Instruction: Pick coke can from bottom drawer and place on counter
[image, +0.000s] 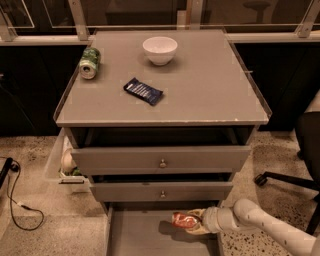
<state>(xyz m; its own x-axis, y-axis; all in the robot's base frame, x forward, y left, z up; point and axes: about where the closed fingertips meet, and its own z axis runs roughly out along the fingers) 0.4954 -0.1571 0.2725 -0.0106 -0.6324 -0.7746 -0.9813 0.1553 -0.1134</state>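
The coke can (181, 220), red-orange with whitish markings, lies sideways in my gripper (192, 222), a little above the floor of the bottom drawer (135, 235). The gripper is shut on the can and reaches in from the right on a white arm (260, 222). The bottom drawer is pulled out, a flat grey tray with low side walls. The counter (200, 90) is the wide grey cabinet top above, well above the gripper.
On the counter stand a white bowl (160, 50), a green soda can (89, 63) on its side and a dark blue snack packet (143, 91). Two knobbed drawers (161, 160) stick out slightly above the gripper. A chair base (285, 180) is right; a cable (17, 200) left.
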